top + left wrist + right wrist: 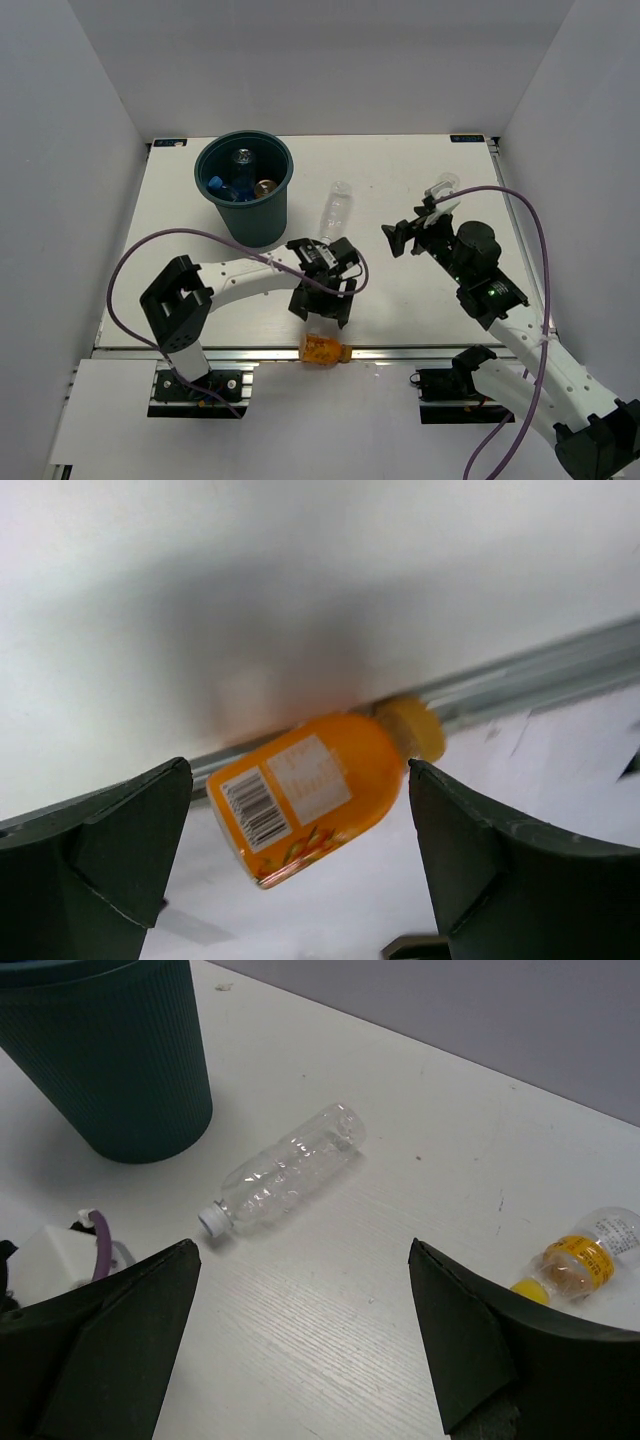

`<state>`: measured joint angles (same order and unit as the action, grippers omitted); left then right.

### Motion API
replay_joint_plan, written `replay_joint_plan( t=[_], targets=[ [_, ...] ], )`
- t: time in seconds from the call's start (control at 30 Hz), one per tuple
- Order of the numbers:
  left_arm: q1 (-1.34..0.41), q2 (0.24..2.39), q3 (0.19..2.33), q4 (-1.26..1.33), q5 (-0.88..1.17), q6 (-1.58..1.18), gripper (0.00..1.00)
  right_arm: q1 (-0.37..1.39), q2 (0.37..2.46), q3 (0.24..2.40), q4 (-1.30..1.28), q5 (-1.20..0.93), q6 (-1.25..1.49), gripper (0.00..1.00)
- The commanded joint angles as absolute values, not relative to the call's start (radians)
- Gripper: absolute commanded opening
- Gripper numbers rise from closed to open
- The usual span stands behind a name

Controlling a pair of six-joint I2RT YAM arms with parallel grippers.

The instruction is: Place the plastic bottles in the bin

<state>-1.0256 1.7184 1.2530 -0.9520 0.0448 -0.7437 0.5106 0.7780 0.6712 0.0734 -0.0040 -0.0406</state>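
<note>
Nearest of the task's things, an orange bottle (322, 349) lies on its side across the aluminium rail (450, 352) at the near edge of the white counter (400, 300), its cap pointing right. It has a white label with a barcode. The left gripper (320, 312) hangs just above it, jaws spread wide apart, one on either side of the bottle and holding nothing.

On the far left stands the bin (255, 215), a dark teal, ribbed, tapered bucket with a wide rim. Several bottles already lie inside, two of them with blue on them. A purple cable (130, 260) loops from the left arm over the counter near the bin's foot.

Right of the bin, a plain clear bottle (336, 208) lies on its side, crinkled and see-through, its white cap towards the near side. It is apart from both grippers.

Further right, the right gripper (408, 228) hovers over the wood-grained counter with its jaws wide apart and empty. Just beyond its right finger, near the far right corner, lies a small clear bottle (443, 186) with a yellow-orange cap and band, partly hidden by that finger in the wrist view.
</note>
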Motion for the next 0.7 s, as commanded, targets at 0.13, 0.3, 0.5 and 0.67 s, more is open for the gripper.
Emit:
replay_joint_plan(
  t=[0.13, 0.3, 0.5, 0.67],
  targets=[
    [-1.072, 1.597, 1.138, -0.87, 0.222, -0.594, 0.98, 0.508, 0.798, 0.709, 0.095, -0.008, -0.078, 0.89],
    [-1.112, 1.615, 1.118, -0.856, 0.236, -0.566, 0.98, 0.508, 0.813, 0.709, 0.1, 0.032, -0.081, 0.89],
    [-1.127, 1.66, 1.098, -0.865, 0.203, -0.558, 0.98, 0.508, 0.818, 0.709, 0.104, 0.051, -0.084, 0.89],
    [-1.149, 1.704, 1.15, -0.85, 0.172, -0.537, 0.97, 0.508, 0.807, 0.7, 0.115, 0.063, -0.084, 0.89]
  ],
)
